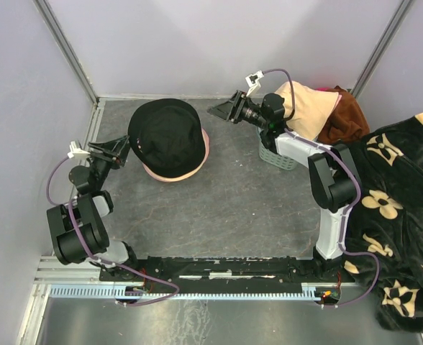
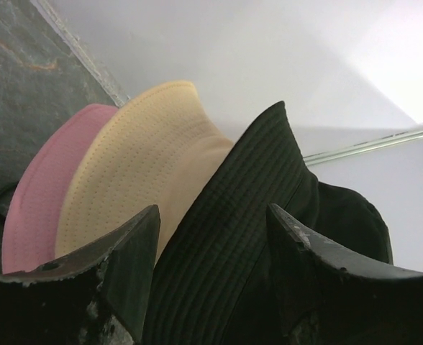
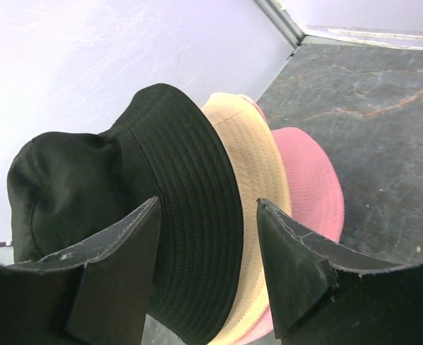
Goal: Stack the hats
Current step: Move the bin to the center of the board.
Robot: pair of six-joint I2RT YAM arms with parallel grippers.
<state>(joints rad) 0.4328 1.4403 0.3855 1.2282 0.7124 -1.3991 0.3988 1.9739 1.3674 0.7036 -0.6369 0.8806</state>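
Three hats lie stacked at the back left of the floor: a black hat (image 1: pixel 168 133) on top, a beige hat (image 2: pixel 139 165) under it and a pink hat (image 1: pixel 197 164) at the bottom. My left gripper (image 1: pixel 125 147) is at the stack's left edge, open. The black brim (image 2: pixel 226 244) runs between its spread fingers, which do not pinch it. My right gripper (image 1: pixel 215 109) hovers open just off the stack's upper right edge. Its view looks onto the black hat (image 3: pixel 89 172), beige hat (image 3: pixel 258 165) and pink hat (image 3: pixel 312 180). A beige cloth (image 1: pixel 305 108) lies in the basket.
A teal basket (image 1: pixel 276 154) stands at the back right under the right arm, with a rust-brown cloth (image 1: pixel 348 115) beside it. A black blanket with beige flowers (image 1: pixel 398 201) covers the right side. Walls close in at the back and left.
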